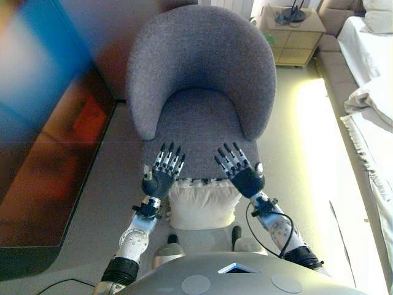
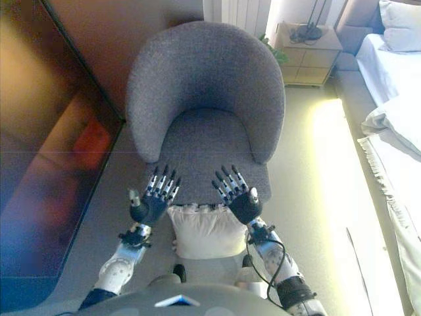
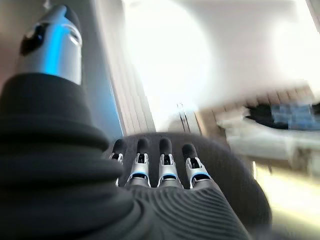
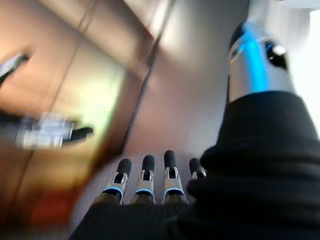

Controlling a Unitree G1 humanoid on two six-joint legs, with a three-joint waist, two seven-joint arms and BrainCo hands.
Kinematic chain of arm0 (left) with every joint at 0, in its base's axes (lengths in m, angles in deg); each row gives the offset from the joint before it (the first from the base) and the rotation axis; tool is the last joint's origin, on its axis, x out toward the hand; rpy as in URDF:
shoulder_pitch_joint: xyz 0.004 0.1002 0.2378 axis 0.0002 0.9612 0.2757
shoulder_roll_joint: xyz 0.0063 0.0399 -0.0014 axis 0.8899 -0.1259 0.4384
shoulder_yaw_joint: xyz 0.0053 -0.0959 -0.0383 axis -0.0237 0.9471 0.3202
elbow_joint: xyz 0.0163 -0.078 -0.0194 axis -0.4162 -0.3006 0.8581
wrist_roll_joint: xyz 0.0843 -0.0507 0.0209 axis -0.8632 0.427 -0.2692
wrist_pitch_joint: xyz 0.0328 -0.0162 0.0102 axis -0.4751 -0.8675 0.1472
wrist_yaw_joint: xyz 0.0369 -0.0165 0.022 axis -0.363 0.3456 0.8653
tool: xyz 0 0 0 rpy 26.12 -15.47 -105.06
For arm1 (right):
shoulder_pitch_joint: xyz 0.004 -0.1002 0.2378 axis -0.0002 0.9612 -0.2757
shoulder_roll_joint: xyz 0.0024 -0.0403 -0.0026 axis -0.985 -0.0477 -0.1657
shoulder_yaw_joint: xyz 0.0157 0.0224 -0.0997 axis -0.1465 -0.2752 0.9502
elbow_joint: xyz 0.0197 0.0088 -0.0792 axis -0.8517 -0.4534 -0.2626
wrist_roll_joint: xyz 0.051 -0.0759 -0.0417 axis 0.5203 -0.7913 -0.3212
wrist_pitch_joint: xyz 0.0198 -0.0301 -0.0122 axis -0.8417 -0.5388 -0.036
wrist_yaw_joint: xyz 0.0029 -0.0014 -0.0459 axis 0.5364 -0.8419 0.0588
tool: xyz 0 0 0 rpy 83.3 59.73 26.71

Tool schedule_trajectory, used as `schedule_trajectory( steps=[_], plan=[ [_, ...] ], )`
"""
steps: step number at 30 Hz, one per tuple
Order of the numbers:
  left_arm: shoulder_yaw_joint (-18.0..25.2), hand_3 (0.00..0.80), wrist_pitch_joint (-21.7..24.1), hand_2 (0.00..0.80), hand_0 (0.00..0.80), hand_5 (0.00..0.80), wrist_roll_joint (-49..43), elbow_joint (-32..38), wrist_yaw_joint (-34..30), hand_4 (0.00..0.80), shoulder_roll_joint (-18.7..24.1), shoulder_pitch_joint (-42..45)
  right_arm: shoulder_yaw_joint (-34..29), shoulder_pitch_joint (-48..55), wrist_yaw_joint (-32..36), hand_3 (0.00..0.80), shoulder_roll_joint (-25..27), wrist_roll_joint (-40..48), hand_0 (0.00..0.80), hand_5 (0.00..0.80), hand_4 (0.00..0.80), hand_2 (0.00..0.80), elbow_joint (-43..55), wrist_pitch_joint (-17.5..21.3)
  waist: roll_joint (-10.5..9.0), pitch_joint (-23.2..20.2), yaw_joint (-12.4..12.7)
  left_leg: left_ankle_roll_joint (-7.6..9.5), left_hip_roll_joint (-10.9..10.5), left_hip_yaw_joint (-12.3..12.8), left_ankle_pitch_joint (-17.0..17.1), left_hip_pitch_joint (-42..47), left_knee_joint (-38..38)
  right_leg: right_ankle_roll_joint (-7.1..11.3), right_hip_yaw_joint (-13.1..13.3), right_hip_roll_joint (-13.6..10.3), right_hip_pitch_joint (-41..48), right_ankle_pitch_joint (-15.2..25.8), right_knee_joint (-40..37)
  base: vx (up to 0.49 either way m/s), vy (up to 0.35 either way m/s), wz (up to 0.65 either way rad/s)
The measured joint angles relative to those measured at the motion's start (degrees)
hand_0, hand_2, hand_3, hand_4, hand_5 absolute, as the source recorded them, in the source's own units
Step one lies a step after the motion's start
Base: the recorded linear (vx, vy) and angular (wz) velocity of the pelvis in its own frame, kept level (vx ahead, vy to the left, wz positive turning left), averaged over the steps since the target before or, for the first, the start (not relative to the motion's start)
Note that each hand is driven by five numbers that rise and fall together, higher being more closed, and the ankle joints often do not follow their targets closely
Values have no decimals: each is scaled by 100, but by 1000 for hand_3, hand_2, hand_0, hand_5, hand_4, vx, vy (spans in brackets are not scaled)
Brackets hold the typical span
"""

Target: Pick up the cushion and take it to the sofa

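both hands spread, holding nothing — left hand [image 2: 148, 205] at nine o'clock of the cushion [image 2: 207, 232], right hand [image 2: 243, 203] at two. probably best lowered to flank it, then squeezed evenly.

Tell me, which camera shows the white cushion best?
The right eye view: the cushion shows almost whole at the armchair's front edge. The left eye view shows it too, partly behind the hands. Neither wrist view shows it.

matt grey cloth armchair [image 1: 202, 92], soft white cushion [image 1: 202, 206]
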Motion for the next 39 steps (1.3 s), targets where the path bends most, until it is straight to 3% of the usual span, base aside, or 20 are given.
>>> schedule_trajectory(
  steps=[4, 9, 15, 21, 28, 34, 39],
  plan=[
    [171, 0, 456, 0, 0, 0, -1623, -1, 1474, 0, 313, -3, -8, 27, -1098, 0, 434, -1412, 0, 0, 0, 0, -14, 413, 4, 3, 9, 0, 7, 0, 1, -6, 3, 0, 0, 1, -1, -1, 8, 4, -16, 0],
    [315, 0, 598, 0, 0, 0, -1925, -1, 1623, 0, 332, 21, -117, 100, -1368, 0, 576, -1605, 0, 0, 0, 0, -17, 480, 42, 113, 12, -23, 11, -10, -40, -94, 162, 13, 0, -10, -24, -27, 37, 1, 6, 0],
    [187, 0, 880, 0, 0, 0, -2636, -35, 2044, 0, 412, -351, -114, -101, -1788, 0, 581, -1897, 0, 0, 0, 0, -67, 658, 113, 725, 3, -15, 29, -105, -174, -654, 812, -41, 0, -59, -519, -168, 632, -101, 46, 5],
    [-186, 0, 1185, 0, 0, 0, -2784, -143, 2425, 0, 715, -1027, -99, -966, -2409, 0, 671, -2578, 0, 0, 0, 0, -418, 919, 135, 1434, 4, 67, 27, -161, -503, -1841, 2009, -72, 0, -245, -1777, -488, 1924, -152, 20, -2],
    [-471, 0, 1327, 0, 0, 0, -2932, -1017, 2987, 0, 804, -2208, 110, -2287, -3026, 0, 870, -2688, 0, 0, 0, 0, -956, 1052, 177, 2127, -14, 128, 108, -300, -1060, -3514, 3881, -154, 91, -444, -3459, -975, 3748, -143, 37, -2],
    [-583, 0, 1465, 0, 0, 0, -3020, -1322, 3281, 0, 810, -3051, 359, -3217, -3456, 0, 1050, -2987, 0, 0, 0, 0, -1203, 979, 185, 2478, -24, 107, 169, -482, -1514, -4803, 5419, -268, 233, -593, -4816, -1525, 5438, -79, 13, 6],
    [-620, 0, 1495, 0, 0, 0, -3019, -1330, 3496, 0, 829, -3345, 381, -3623, -3709, 0, 1091, -3031, 0, 0, 0, 0, -1195, 919, 156, 2522, -19, -3, 243, -728, -1833, -5814, 6511, -364, 364, -511, -5852, -1940, 6616, -54, -37, 3]
  ],
)
